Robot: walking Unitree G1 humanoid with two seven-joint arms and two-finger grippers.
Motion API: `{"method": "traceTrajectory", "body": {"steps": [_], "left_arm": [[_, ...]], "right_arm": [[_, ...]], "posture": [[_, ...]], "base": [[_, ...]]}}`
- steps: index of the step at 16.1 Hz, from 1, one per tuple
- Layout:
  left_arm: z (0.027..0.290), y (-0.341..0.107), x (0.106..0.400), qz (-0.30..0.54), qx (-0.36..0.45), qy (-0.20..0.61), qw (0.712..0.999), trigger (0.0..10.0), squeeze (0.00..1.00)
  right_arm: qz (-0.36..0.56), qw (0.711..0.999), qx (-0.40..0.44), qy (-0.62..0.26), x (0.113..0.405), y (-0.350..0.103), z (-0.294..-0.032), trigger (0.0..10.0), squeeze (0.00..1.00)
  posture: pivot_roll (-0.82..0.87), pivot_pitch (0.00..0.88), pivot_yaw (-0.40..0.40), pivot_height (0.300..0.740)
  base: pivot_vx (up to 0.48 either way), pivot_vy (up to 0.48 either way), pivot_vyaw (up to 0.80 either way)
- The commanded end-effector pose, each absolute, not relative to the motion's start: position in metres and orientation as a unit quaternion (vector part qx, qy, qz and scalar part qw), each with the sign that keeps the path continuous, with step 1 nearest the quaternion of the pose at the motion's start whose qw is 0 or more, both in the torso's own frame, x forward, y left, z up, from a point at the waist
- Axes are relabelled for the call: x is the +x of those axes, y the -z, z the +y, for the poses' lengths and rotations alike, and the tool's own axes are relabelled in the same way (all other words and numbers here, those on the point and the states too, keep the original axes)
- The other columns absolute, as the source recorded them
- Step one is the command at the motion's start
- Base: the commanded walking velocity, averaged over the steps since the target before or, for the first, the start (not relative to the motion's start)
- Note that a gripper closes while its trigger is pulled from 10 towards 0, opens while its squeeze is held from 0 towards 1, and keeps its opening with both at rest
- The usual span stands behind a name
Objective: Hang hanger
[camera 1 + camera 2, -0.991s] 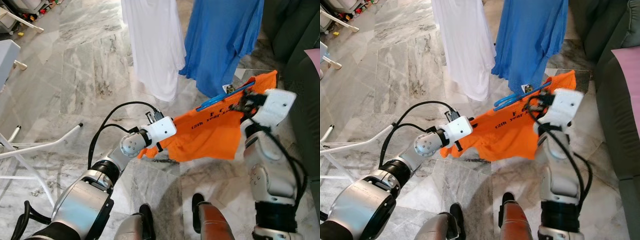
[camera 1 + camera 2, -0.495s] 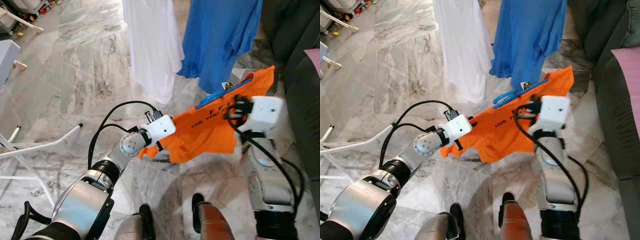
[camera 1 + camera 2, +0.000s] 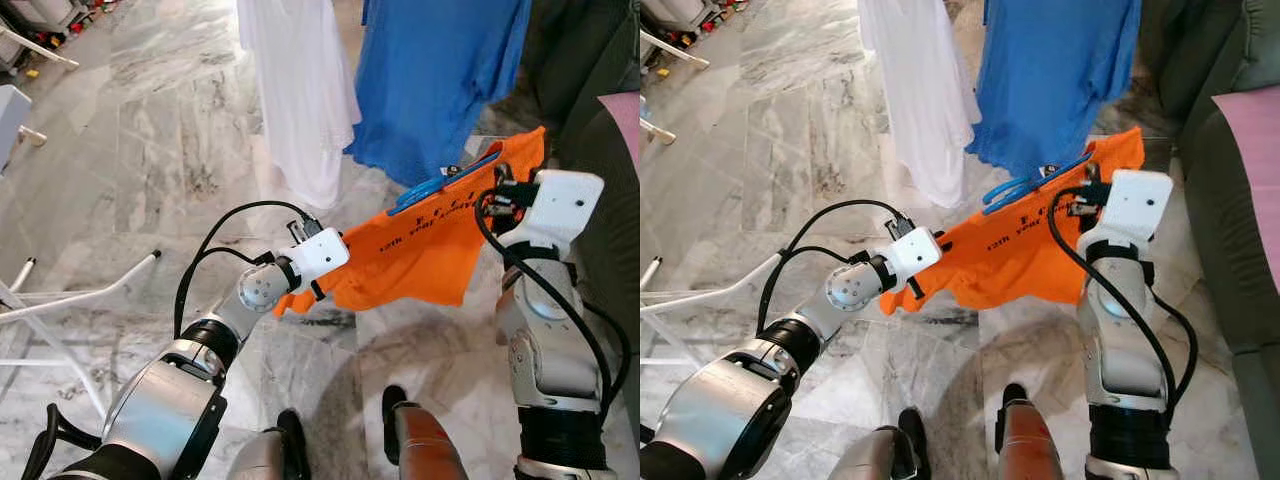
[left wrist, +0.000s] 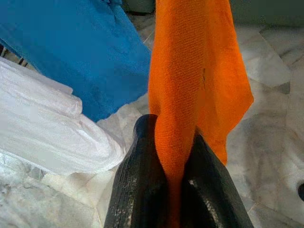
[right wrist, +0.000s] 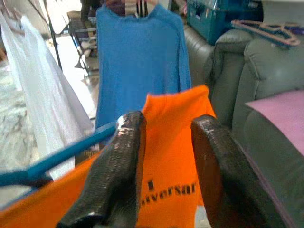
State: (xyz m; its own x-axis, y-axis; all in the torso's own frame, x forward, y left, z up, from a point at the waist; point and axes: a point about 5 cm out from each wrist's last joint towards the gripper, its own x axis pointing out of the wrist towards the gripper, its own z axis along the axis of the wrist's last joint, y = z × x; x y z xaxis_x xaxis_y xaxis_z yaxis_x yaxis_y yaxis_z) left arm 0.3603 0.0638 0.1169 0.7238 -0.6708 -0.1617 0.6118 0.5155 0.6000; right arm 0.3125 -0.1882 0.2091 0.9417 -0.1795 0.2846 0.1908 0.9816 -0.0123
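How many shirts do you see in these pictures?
3: a white shirt and a blue shirt hang ahead; an orange shirt is stretched between the two tools. Others may be hidden.

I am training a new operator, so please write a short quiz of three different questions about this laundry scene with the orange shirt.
1. True or false: the left end effector is shut on the orange shirt.
2. What colour is the hanger on the orange shirt? A) pink B) blue C) white
3. Fill in: behind the orange shirt hang a white garment and a ____ garment.

Key:
1. True; the cloth is pinched between its fingers in the left wrist view.
2. B
3. blue
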Motion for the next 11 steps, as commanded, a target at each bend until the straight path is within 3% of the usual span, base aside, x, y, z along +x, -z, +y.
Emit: {"method": "traceTrajectory", "body": {"steps": [1, 6, 11], "left_arm": [[0.070, -0.112, 0.358, -0.041, 0.323, 0.370, 0.870, 0.0, 0.00], [0.066, -0.115, 0.354, -0.064, 0.301, 0.394, 0.866, 0.0, 0.00], [0.062, -0.125, 0.349, -0.108, 0.253, 0.421, 0.864, 0.0, 0.00]], "right_arm": [[-0.161, 0.982, -0.010, 0.093, 0.311, -0.217, -0.185, 10.0, 1.00], [-0.148, 0.979, 0.049, 0.129, 0.321, -0.217, -0.202, 10.0, 1.00], [-0.129, 0.983, 0.081, 0.104, 0.329, -0.212, -0.192, 10.0, 1.00]], "posture": [[-0.24, 0.323, 0.146, 0.740], [-0.24, 0.326, 0.147, 0.740], [-0.23, 0.327, 0.142, 0.740]], "base": [[0.000, 0.000, 0.00], [0.000, 0.000, 0.00], [0.000, 0.000, 0.00]]}}
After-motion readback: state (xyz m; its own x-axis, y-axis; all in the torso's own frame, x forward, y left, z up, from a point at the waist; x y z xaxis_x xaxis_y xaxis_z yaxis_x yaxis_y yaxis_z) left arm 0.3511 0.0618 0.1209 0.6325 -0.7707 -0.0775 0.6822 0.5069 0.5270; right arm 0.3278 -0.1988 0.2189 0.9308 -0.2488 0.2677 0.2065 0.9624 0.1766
